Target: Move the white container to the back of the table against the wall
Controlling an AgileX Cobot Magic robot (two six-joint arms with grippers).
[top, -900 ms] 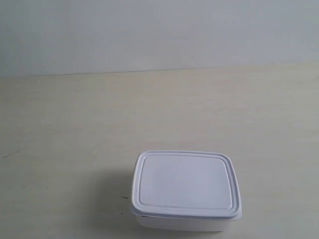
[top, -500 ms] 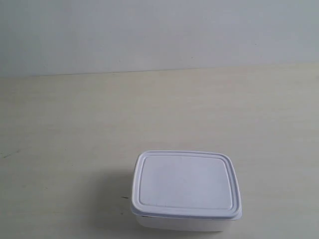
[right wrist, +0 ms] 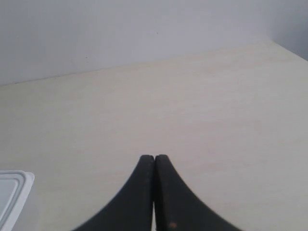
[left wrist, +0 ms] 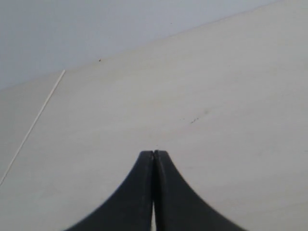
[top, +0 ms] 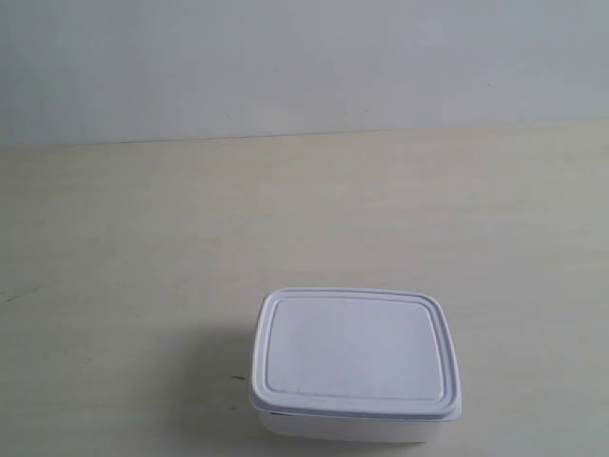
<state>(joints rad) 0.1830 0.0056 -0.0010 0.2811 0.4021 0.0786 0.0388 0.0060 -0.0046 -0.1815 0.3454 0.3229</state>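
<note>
"Left wrist view first: how does the claw stand?" asks Mara.

"The left claw [left wrist: 153, 153] has its two dark fingers pressed together with nothing between them, and only bare table [left wrist: 216, 96] lies ahead of it. The right claw [right wrist: 154, 156] is the same, tips together and empty."

"Does either one see the box?"

"Only the right. A corner of the white container [right wrist: 12, 192] shows near that claw but apart from it, with no contact."

"And further out?"

"In the exterior view the white container [top: 354, 360] sits at the near part of the table [top: 143, 238], well apart from the wall [top: 285, 67]. A broad stretch of bare tabletop lies between them."

"What has changed in the last second?"

"Nothing I can find. The box lies exactly where it lay, and no arm has entered the exterior view. So I judge the task has not started. Either the fingers must part for a grasp, or the shut claw could push the box back to the wall."
</note>
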